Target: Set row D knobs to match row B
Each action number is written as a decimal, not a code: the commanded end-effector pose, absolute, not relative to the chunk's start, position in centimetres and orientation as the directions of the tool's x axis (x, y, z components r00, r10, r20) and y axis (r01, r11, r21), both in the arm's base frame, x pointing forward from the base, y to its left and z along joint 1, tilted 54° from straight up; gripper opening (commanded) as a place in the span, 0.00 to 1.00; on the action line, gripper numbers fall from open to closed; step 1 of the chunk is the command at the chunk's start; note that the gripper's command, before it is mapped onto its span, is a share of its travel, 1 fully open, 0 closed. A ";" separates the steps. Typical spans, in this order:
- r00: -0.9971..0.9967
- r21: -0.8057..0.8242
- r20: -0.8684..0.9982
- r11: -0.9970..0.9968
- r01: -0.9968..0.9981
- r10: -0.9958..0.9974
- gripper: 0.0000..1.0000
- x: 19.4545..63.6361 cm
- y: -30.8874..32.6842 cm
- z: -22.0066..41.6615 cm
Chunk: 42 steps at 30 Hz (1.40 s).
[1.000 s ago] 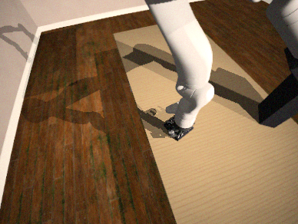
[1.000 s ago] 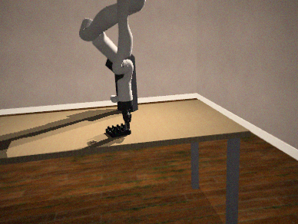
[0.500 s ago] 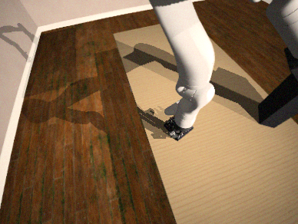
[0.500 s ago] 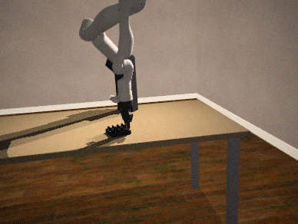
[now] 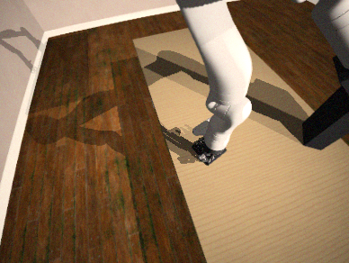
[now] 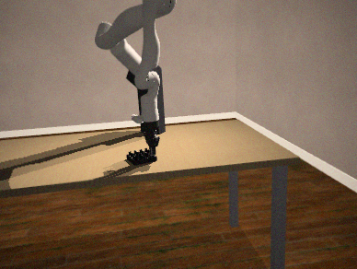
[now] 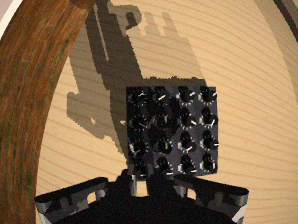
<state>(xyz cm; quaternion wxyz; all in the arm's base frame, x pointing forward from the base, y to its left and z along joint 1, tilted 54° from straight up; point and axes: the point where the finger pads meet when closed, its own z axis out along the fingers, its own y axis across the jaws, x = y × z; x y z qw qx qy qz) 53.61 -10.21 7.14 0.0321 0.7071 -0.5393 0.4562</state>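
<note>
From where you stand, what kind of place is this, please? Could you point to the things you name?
It looks like a plain indoor room, perhaps a robot test space. Three things show it: pale walls with a white baseboard [image 6: 184, 121], a wooden floor [image 5: 81, 194] [image 6: 138, 230], and a robot arm [image 5: 227, 68] [image 6: 149, 46] over a table [image 5: 270, 203] [image 6: 207, 143].

My table [image 5: 252, 189] [image 6: 207, 143] [image 7: 250, 65] has a pale, wood-coloured top with fine darker grain lines, and grey legs [image 6: 279, 212] [image 6: 234, 198] show beneath its edge. Directly on it sits the dark knob box [image 5: 216, 158] [image 6: 142, 158] [image 7: 174, 132], and long shadows fall across the surface around it.
</note>
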 end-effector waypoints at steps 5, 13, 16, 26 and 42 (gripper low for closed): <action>0.004 -0.446 0.680 -0.417 -0.792 -0.734 0.08 53.6 -10.1 7.1; 0.004 -0.446 0.680 -0.417 -0.792 -0.734 0.19 53.6 -10.1 7.1; 0.004 -0.446 0.680 -0.417 -0.792 -0.734 0.19 53.6 -10.1 7.1; 0.004 -0.446 0.680 -0.417 -0.792 -0.734 0.19 53.6 -10.1 7.1; 0.004 -0.446 0.680 -0.417 -0.792 -0.734 0.19 52.8 -9.4 7.9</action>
